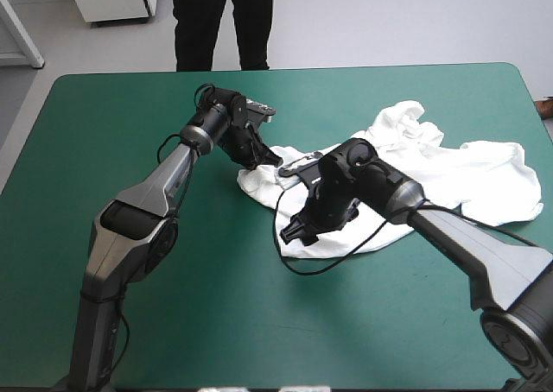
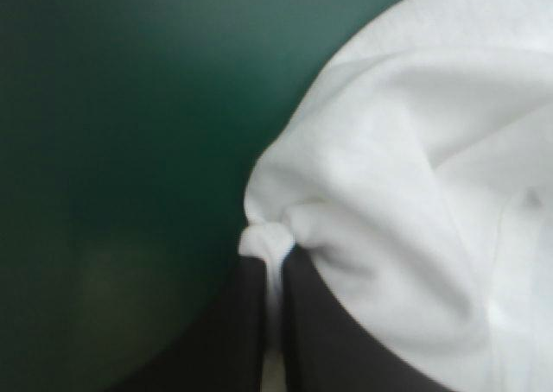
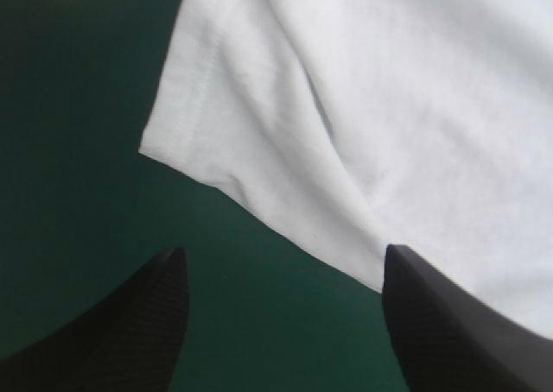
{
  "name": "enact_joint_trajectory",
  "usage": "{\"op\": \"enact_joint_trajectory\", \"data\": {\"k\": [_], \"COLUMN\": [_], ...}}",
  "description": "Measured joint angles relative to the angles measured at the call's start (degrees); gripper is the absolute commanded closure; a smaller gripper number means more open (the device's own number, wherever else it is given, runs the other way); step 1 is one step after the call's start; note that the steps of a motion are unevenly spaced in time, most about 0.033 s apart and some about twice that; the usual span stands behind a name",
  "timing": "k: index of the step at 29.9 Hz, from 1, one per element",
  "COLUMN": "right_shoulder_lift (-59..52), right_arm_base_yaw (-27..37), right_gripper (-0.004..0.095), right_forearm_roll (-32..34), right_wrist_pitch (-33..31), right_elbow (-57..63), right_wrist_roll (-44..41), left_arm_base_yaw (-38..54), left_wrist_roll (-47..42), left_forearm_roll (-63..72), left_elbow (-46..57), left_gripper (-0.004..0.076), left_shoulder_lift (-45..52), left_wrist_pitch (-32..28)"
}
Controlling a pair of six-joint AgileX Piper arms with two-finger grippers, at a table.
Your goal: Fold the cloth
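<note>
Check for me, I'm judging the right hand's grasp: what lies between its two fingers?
Only bare teal-green cover, in the right wrist view; the right hand is open, the T-shirt just ahead.

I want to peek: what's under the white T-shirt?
The T-shirt lies on the teal-green cover, which shows beside it. Anything beneath the cloth itself is hidden. The left gripper pinches its edge.

T-shirt (image 1: 471,178) lies on the table's (image 1: 104,142) right half, left tool (image 1: 268,160) and right tool (image 1: 291,233) at its left.
</note>
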State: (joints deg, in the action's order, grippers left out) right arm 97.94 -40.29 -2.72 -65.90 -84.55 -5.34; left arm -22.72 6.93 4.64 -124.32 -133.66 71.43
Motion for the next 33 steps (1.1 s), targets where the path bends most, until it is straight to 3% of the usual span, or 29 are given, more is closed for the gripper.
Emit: {"op": "enact_joint_trajectory", "data": {"k": [8, 18, 21, 27, 33], "right_shoulder_lift": [5.17, 12.64, 13.6, 14.57, 14.57], "right_arm_base_yaw": [-4.39, -5.02, -5.02, -4.78, -4.68], "right_gripper": [0.03, 0.032, 0.0443, 0.0931, 0.0925], "right_forearm_roll": [-0.48, -2.49, -2.35, -0.28, 0.64], "right_wrist_pitch": [2.63, 6.94, 6.33, 5.33, 5.2], "right_elbow": [-0.76, -1.28, -2.01, -2.48, -2.06], "right_wrist_roll": [-0.24, -0.63, -1.17, -1.96, -1.96], "left_arm_base_yaw": [1.81, 2.19, 2.24, 2.25, 2.25], "left_wrist_roll": [0.49, 0.49, 0.49, 0.55, 0.6], "left_forearm_roll": [3.84, 4.8, 4.84, 4.91, 4.97], "left_elbow": [0.0, 0.0, 0.0, 0.0, 0.0], "left_gripper": [0.0727, 0.0727, 0.0727, 0.0727, 0.0727], "left_shoulder_lift": [-0.13, -0.18, -0.24, -0.24, -0.24], "left_wrist_pitch": [0.0, 0.0, 0.0, 0.0, 0.0]}}
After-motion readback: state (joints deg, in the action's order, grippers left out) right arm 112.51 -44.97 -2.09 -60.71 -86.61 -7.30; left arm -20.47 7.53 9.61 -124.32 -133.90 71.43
